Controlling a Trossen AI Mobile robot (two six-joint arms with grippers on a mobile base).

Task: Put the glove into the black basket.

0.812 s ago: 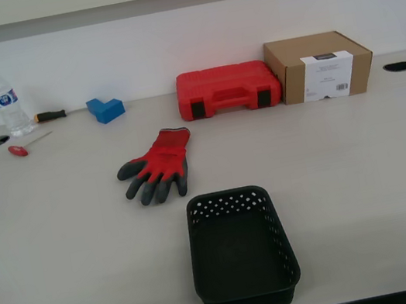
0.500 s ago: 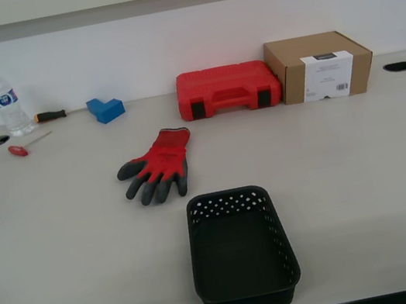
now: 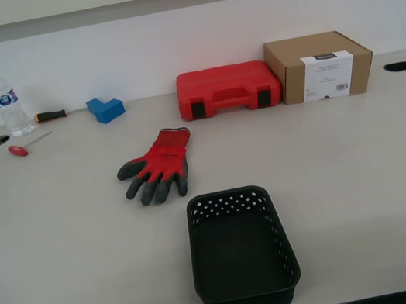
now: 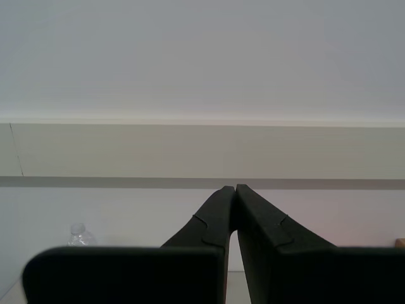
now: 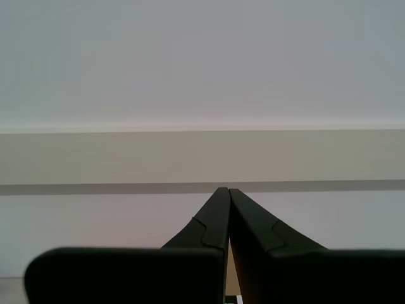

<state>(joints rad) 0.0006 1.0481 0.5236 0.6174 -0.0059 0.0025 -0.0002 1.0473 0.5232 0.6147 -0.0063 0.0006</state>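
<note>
The red glove [image 3: 157, 165] with dark grey fingers lies flat on the table, left of centre in the exterior view, fingers toward the front. The black basket [image 3: 241, 249] stands empty near the front edge, just in front of and to the right of the glove. Neither arm shows in the exterior view. My first gripper [image 5: 223, 191] is shut with nothing in it and points at the back wall. My second gripper [image 4: 235, 188] is also shut and empty, pointing at the wall. The glove and basket are out of both wrist views.
A red tool case [image 3: 227, 89] and a cardboard box [image 3: 319, 66] stand at the back. A water bottle [image 3: 4, 104], a blue block [image 3: 106, 108] and two screwdrivers [image 3: 27, 144] lie at the back left. The bottle top shows in the second wrist view [image 4: 79, 235].
</note>
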